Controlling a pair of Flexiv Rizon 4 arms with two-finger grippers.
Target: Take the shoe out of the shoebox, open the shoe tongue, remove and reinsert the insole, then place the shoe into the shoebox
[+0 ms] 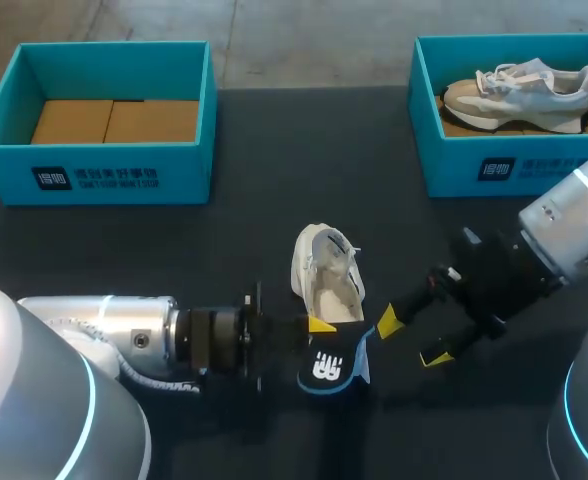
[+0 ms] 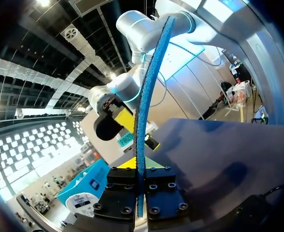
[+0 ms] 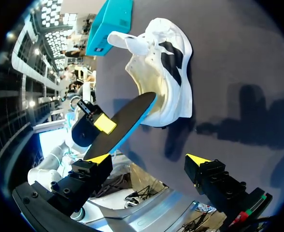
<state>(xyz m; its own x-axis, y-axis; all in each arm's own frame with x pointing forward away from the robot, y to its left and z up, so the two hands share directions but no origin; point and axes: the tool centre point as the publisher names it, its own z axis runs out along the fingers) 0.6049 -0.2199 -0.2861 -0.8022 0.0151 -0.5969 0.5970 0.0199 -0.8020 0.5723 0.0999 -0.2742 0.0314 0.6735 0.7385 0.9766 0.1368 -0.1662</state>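
White shoe (image 1: 326, 268) lies on the dark table (image 1: 274, 150), out of the shoebox (image 1: 189, 165), its tongue pulled open. The left gripper (image 1: 322, 332) pinches the removed insole (image 1: 336, 366), tip at the shoe's opening. The right gripper (image 1: 412, 338) is spread and empty. Reinserting and boxing remain.

Left arm (image 1: 104, 325), right arm (image 1: 574, 220): silver-white rounded shells, cyan light rings. Left gripper (image 2: 140, 166), right gripper (image 1: 412, 338): black, screwed bodies; yellow wedge tips.

Overhead plus 2 wrist close-ups
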